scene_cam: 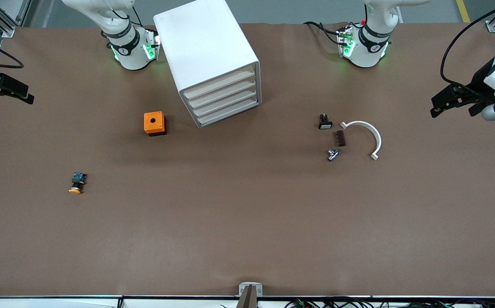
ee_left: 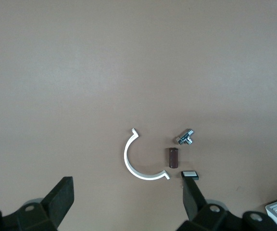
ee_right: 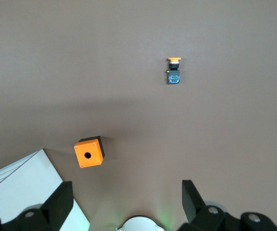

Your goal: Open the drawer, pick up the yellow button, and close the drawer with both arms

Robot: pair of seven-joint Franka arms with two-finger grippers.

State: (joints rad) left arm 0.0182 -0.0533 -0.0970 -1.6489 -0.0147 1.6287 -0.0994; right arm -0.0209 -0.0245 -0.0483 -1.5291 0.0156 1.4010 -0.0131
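Button [scene_cam: 76,183]: lowest item on the brown tabletop [scene_cam: 247,222], lying on its side toward the right arm's end, yellow-orange cap pointing at the camera edge, dark body away from it. Well apart from both sets of jaws; nothing stands around it.

Orange box [scene_cam: 154,123]: one round hole in its top face, farther from the camera than the button, just beside the cabinet.

Cabinet [scene_cam: 207,55]: large white box, set askew near the edge where the arm bases stand, four stacked drawers facing the camera. Drawer [scene_cam: 219,82], topmost, is flush with the three below it, fully shut.

Small parts, toward the left arm's end: black part with white face [scene_cam: 325,122], brown block [scene_cam: 340,138], metal fitting [scene_cam: 333,154], white half-ring [scene_cam: 365,137], close together but apart from each other.

Right gripper [scene_cam: 4,87]: raised over the tabletop's edge at the right arm's end, jaws spread wide with nothing between them; its wrist view looks down on the button [ee_right: 174,71] and orange box [ee_right: 89,152].

Left gripper [scene_cam: 455,99]: raised over the opposite end edge, jaws wide, nothing between them; its wrist view shows the half-ring [ee_left: 141,159] and small parts below.
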